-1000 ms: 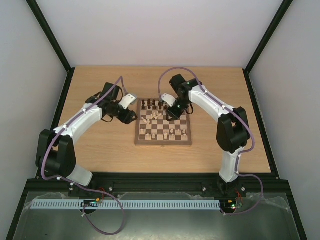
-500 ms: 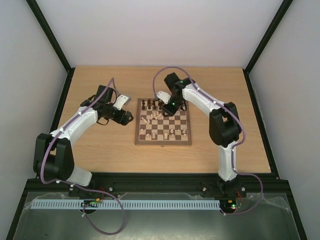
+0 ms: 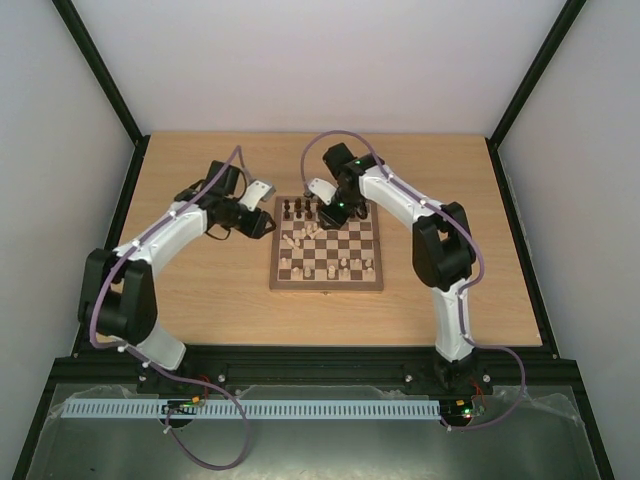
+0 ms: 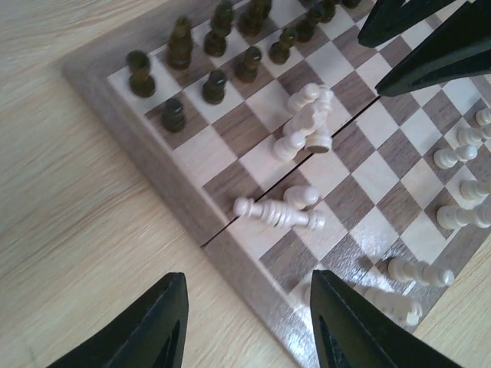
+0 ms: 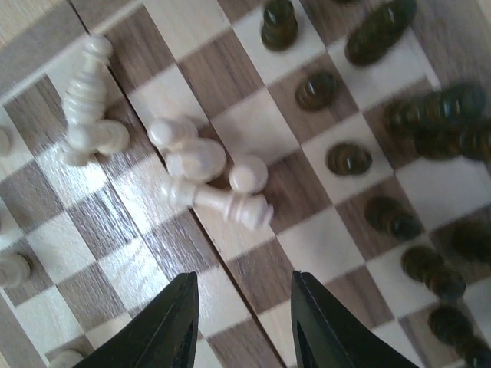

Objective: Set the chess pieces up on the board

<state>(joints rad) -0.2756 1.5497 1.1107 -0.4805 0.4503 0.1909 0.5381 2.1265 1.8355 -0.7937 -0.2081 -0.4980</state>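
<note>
Your left gripper (image 4: 245, 303) has swung in toward the board (image 3: 325, 284) since half a sec ago. It's now beside the left edge, nr its middle, fingers apart, nothing btwn them. Your right gripper (image 5: 244, 295) has stayed over the far rows and is also spread, empty. On the board, dark pieces (image 4: 215, 54) stand upright along the far rows. Cream pieces (image 4: 307, 123) lie toppled in a heap nr the middle, w/ more cream ones scattered toward the near rows.

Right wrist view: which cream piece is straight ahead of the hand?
The slender cream piece lying flat just beyond the right hand; the other cream pieces bunch farther off, up and left.
</note>
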